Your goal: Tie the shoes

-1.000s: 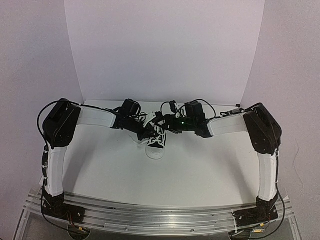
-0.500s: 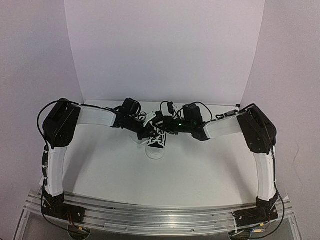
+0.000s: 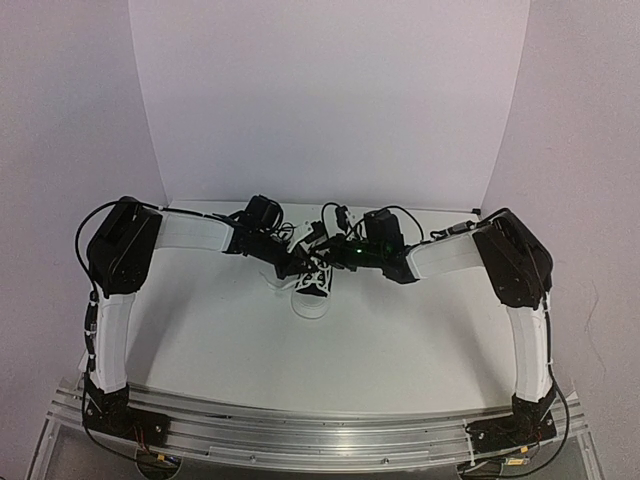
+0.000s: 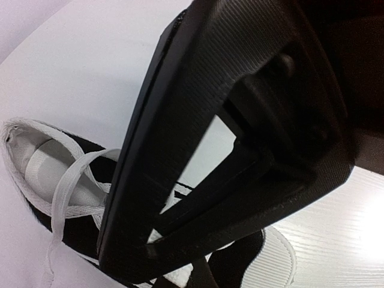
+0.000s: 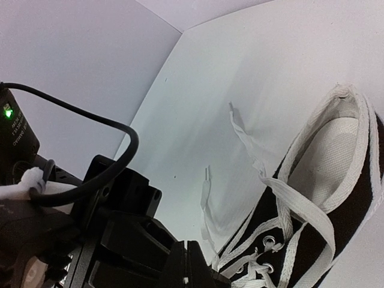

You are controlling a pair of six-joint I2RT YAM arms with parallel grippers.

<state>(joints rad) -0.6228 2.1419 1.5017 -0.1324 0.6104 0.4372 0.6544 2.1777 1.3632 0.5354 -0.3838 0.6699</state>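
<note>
Sneaker [image 3: 312,287] stands in the middle of the table [image 3: 420,340], toward the far side. Its white toe cap points to the near edge and its open heel to the far wall. The laces [image 5: 255,157] are not tied. They cross over the eyelets [image 5: 268,241], and two loose ends lie flat on the table just beside the heel opening.

My left gripper [image 3: 288,264] is low over the left side of the shoe and my right gripper [image 3: 328,256] low over the right side, the two very near each other. Both have their jaws pressed together. In the left wrist view my own fingers [image 4: 180,120] cover most of the shoe, so I cannot tell if a lace is pinched there. The tips of the right one sit just beside the crossed laces, and I cannot tell there either.

I judge the step is to take one lace in each hand for the first crossing. To do it well, each hand should hold only one strand. I should lift gently, because this small shoe will probably slide, and pull equally to the left and right.

A black cable [image 5: 114,162] loops beside my right gripper and could catch a lace. The white backdrop [image 3: 330,100] stands close behind, so there is little room on the far side. The two hands also crowd each other.
</note>
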